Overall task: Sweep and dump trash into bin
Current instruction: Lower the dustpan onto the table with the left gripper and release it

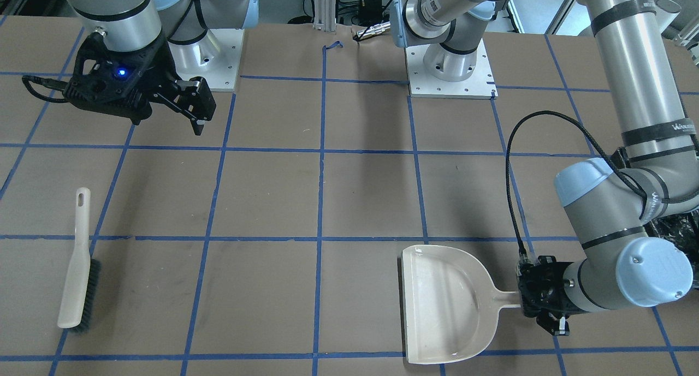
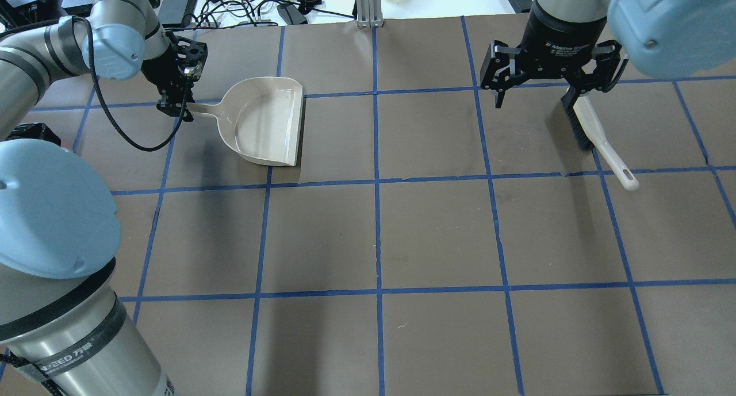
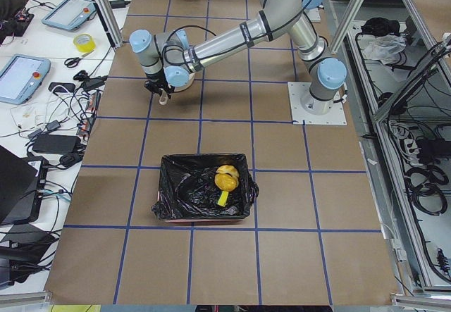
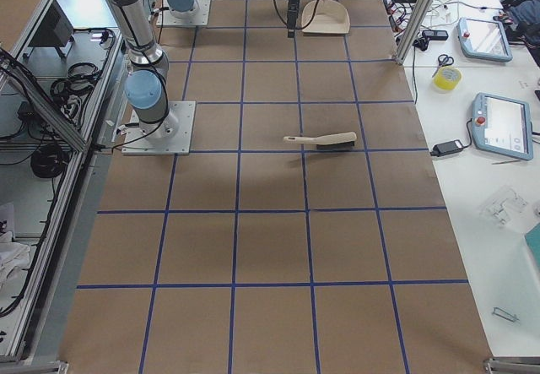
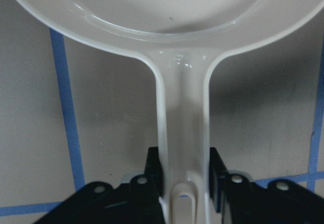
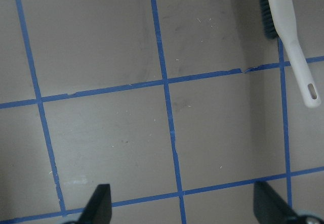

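At the robot's far left end of the bench [image 2: 437,235], seen from the left-side camera, stands the bin [image 3: 176,185], a box lined with a crinkled black bag. The trash [image 3: 227,179] lies inside it toward one side: a rounded amber-yellow lump with a yellow-green piece just below; a third piece cannot be made out. Further along, the left gripper [image 2: 179,104] is low over the bench, its jaws pinching the end of the handle of the beige dustpan [image 2: 270,120]. The pan lies flat with nothing in it, its straight lip facing the middle of the bench. Well apart on the right, the right gripper [image 2: 537,97] hangs above the bench with its jaws spread wide and holding nothing. Just beside it lies the hand brush [image 2: 598,137], its dark bristles partly under the gripper.
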Available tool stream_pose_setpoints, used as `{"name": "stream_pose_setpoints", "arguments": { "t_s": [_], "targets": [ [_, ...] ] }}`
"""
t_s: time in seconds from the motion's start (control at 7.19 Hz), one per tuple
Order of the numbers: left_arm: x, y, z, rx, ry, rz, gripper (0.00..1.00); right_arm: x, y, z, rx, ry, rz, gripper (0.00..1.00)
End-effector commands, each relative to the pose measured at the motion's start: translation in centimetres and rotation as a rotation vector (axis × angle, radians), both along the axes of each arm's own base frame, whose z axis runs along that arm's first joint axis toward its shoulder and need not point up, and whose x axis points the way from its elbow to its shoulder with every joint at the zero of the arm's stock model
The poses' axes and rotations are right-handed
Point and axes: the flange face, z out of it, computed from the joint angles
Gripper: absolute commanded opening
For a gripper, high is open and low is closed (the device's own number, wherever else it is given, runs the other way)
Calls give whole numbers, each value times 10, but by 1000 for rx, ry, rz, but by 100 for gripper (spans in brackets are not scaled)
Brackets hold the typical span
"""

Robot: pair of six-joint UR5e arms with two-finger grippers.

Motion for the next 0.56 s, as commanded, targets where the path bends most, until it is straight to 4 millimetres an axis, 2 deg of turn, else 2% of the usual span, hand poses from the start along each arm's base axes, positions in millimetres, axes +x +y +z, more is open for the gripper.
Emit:
{"name": "stream_pose_setpoints", "arguments": {
  "t_s": [0.0,0.14,0.28,0.42],
  "targets": [
    [0,2,-2,5,1,13,72,3,0,1,-3,-34,44,100],
    [-1,2,-5,-8,-2,14,82,3,0,1,-3,-34,49,100],
    [-2,1,1,-20,-5,14,92,3,0,1,-3,-34,46,100],
    [-7,3,23,-45,-6,59,92,3,0,1,-3,-34,44,100]
  ]
}}
